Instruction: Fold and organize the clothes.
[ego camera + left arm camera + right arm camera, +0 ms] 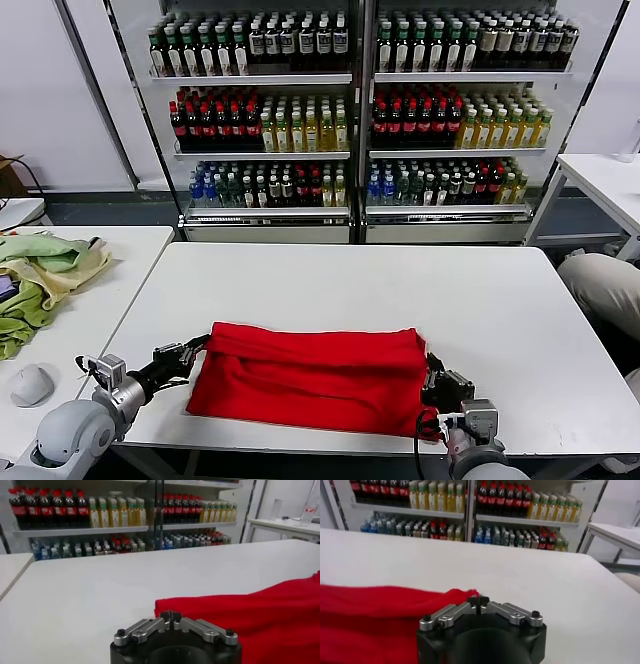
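Note:
The clothes are one bright red T-shirt (310, 378), lying folded into a wide band near the front edge of the white table (350, 290). My left gripper (192, 352) sits low at the shirt's left end, by its far corner. In the left wrist view this gripper (171, 615) is shut, with the red cloth (250, 620) just beyond its tips. My right gripper (432, 378) rests at the shirt's right end. In the right wrist view it (478, 600) is shut too, on the shirt's frayed corner (455, 596). Cloth is pinched between each pair of tips.
Pale green and yellow cloths (40, 275) and a small white object (32, 383) lie on the side table to the left. Drink coolers (350, 120) stand behind the table. A person's leg (605, 290) shows at the right, with another white table (610, 175) beyond it.

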Tool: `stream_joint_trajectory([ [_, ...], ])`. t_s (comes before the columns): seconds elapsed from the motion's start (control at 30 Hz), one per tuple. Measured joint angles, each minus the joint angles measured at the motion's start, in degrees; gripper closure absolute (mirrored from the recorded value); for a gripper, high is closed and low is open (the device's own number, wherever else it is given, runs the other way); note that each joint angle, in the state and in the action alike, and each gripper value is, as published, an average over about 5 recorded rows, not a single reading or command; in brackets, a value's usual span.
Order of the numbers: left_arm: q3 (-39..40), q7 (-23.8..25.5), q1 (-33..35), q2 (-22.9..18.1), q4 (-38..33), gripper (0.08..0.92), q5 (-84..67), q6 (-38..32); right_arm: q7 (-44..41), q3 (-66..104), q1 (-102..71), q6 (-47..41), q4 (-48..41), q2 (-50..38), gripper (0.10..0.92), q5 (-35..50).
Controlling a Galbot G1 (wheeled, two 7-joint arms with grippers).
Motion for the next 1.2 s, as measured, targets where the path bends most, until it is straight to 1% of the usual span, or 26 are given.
stream_joint_trajectory([
  [0.1, -0.9, 0.2, 0.5, 0.2, -0.6, 0.912, 0.8, 0.9, -0.4, 0.0, -0.6, 0.0, -0.4, 0.0, 0.876, -0.6],
  [0.2, -1.9, 0.3, 1.6, 0.2, -1.7, 0.879, 2.5, 2.1, -0.6, 0.2, -1.2, 0.0, -0.5, 0.1, 0.795, -1.1],
  [0.33, -3.3, -0.4, 3.5, -0.3, -4.3, 0.774, 4.7, 3.8, -0.6, 0.8, -2.0, 0.2, -0.2, 0.3, 0.683, -1.7],
  [0.47, -3.9, -3.6, 5.1, -1.2, -7.8, 0.653, 5.2, 4.8, -0.7, 1.6, -3.1, 0.5, 0.8, 0.6, 0.562, -2.5],
  [0.57, -3.3, -8.6, 5.8, -2.3, -10.5, 0.566, 4.3, 4.9, -0.9, 1.8, -4.0, 0.7, 1.5, 0.9, 0.475, -3.3],
  [0.7, -0.9, -17.5, 6.0, -4.4, -13.2, 0.453, 1.9, 4.6, -1.0, 1.8, -5.0, 1.0, 1.8, 1.6, 0.363, -4.5],
  [0.77, 0.6, -22.0, 5.9, -5.7, -13.8, 0.393, 0.6, 4.4, -1.1, 1.7, -5.4, 1.1, 1.9, 1.9, 0.302, -5.1],
  [0.87, 2.9, -28.3, 5.5, -7.8, -14.2, 0.306, -1.3, 4.4, -1.1, 1.5, -5.8, 1.2, 2.1, 2.4, 0.233, -5.7],
  [1.0, 5.3, -35.7, 4.7, -10.3, -13.9, 0.209, -3.1, 5.0, -1.2, 1.5, -6.2, 1.2, 2.2, 2.8, 0.205, -6.4],
  [1.07, 6.1, -38.7, 4.5, -11.2, -13.7, 0.186, -3.9, 5.5, -1.2, 1.4, -6.3, 1.2, 2.3, 3.0, 0.203, -6.6],
  [1.2, 7.2, -43.2, 4.2, -12.5, -13.6, 0.178, -5.0, 6.5, -1.2, 1.3, -6.4, 1.2, 2.4, 3.3, 0.203, -7.0],
])
